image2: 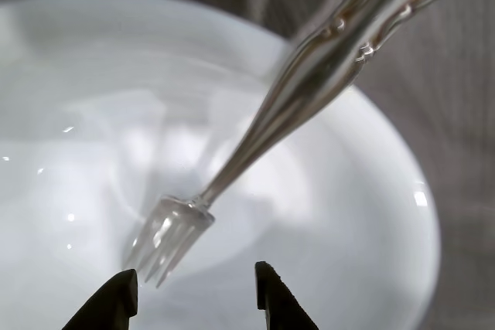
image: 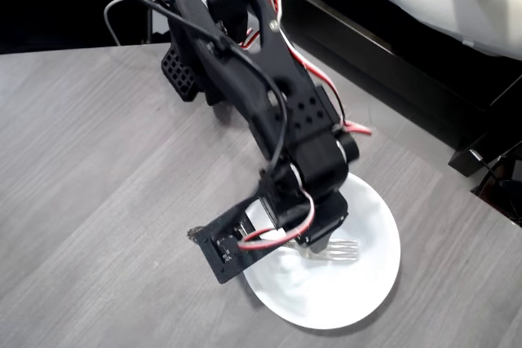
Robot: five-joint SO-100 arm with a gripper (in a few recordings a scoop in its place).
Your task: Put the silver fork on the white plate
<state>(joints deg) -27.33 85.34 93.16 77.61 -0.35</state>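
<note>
Plate first: the white plate (image: 371, 283) sits on the grey surface (image: 98, 169) beneath the arm. On it the silver fork (image2: 309, 86) lies, tines (image2: 166, 237) at its centre and handle running over the rim. Gripper (image2: 197, 295) hovers spread and empty above the tines. Placement looks done; retreating upward remains. Overhead, the arm hides the handle.

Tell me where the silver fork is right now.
In the overhead view the silver fork sits lower right, its tines over the white plate beside the gripper; in the wrist view its handle runs toward the upper right.
</note>
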